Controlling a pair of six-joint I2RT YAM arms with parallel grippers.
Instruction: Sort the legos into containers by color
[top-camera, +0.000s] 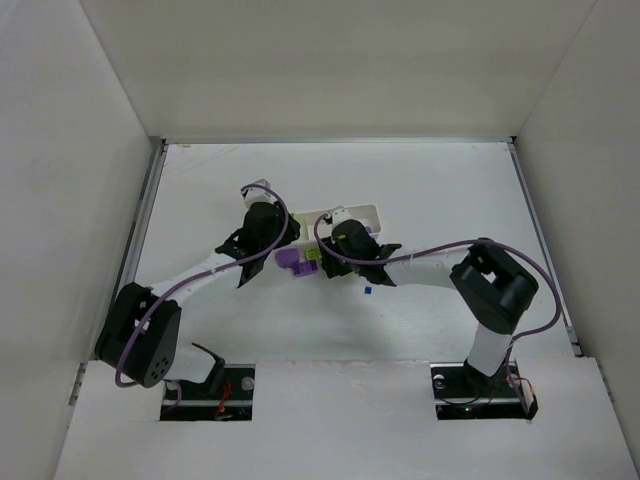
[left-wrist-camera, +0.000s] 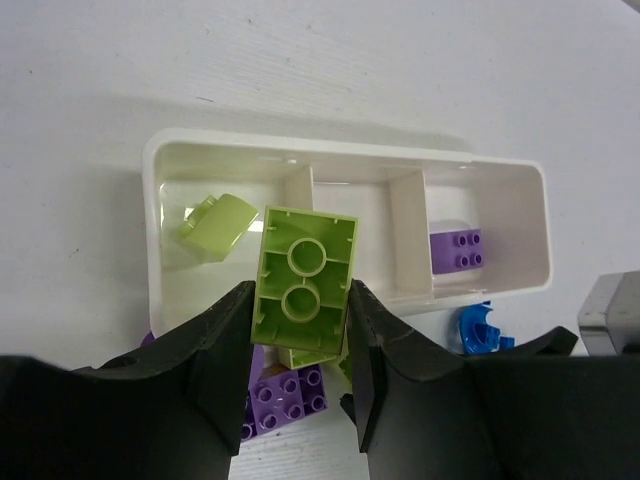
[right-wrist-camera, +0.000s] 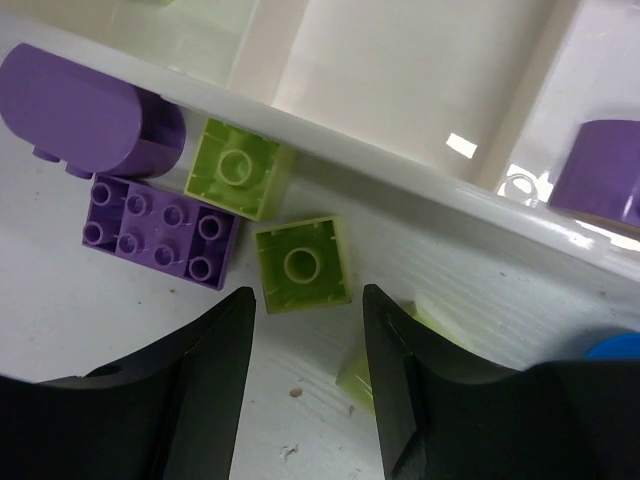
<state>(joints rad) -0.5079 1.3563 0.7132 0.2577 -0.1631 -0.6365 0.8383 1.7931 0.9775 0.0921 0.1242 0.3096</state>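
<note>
Pinches a lime brick (left-wrist-camera: 305, 285) with the left gripper (left-wrist-camera: 302, 310), jaws drawn in partway against its long sides, hollow underside showing. Holds it slightly tilted above the near wall of the tray (left-wrist-camera: 330, 152), about where the left-hand compartment meets the middle one (cannot tell which of the two it hangs over). Below that gripper, on the bench (left-wrist-camera: 90, 70) just outside the tray: a studded purple brick (left-wrist-camera: 285, 398), studs up.

Across the tray, seen from the left wrist: in the left-hand compartment a sloped lime piece (left-wrist-camera: 215, 225), lying askew; in the right-hand compartment a small purple brick (left-wrist-camera: 458, 250), studs up. Just outside the near wall, toward the right end: a curved blue piece (left-wrist-camera: 478, 328) on the bench.

Hangs the right gripper (right-wrist-camera: 308, 295) low over the bench beside the tray's long wall, jaws apart and gripping nothing. On the bench before it, from the left of the right wrist view: a rounded purple piece (right-wrist-camera: 85, 110), the studded purple brick, a square lime brick (right-wrist-camera: 238, 168) against the tray wall, then a second square lime brick (right-wrist-camera: 300, 265) just ahead of the fingertips, underside up, lying loose. Farther right in the top view: a tiny blue brick (top-camera: 368, 290) on the bench, apart from the cluster.
</note>
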